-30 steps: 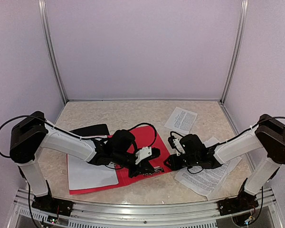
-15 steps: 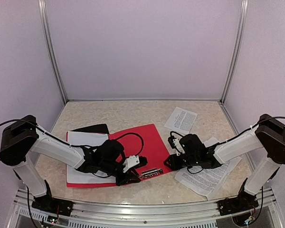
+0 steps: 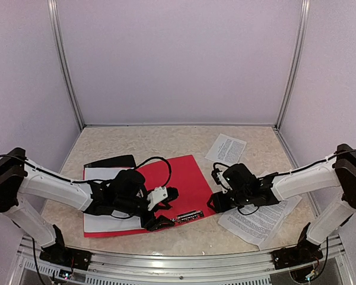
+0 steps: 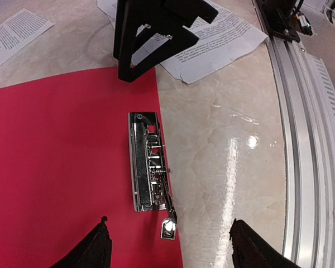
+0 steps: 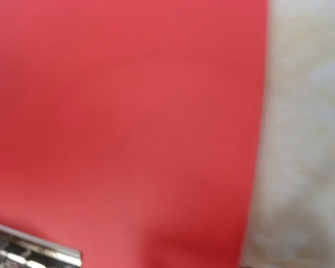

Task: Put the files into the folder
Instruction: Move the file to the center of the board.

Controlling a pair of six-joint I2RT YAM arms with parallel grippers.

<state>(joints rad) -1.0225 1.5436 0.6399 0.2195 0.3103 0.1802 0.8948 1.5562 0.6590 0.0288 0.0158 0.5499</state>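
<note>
Only overhead shows sheet (image 3: pixel 104 224) in folder (image 3: pixel 184 178)

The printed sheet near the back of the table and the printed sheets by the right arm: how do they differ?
The far printed sheet lies alone and uncovered; the near printed sheets overlap in a loose pile, partly under the right arm. The far one looks smaller than the near ones. Both are white with black text and lie on the table, outside the red folder.
</note>
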